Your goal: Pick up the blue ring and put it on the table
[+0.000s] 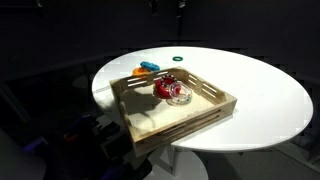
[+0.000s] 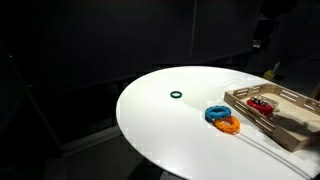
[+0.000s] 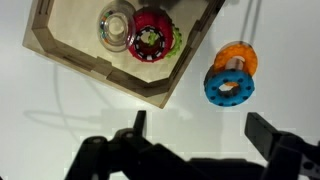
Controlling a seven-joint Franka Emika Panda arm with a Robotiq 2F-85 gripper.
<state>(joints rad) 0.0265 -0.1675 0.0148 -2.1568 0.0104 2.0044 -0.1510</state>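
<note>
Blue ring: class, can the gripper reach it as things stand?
Probably yes: the blue ring lies on the table beside the tray, near the open gripper; the orange ring against it may interfere.

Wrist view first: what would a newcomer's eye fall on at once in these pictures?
The blue ring lies on the white table against an orange ring, just outside the wooden tray. Inside the tray sits a red and clear object. The open gripper hangs above.

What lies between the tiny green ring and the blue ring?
Nothing: only bare white table separates the green ring from the blue ring, shown in an exterior view.
</note>
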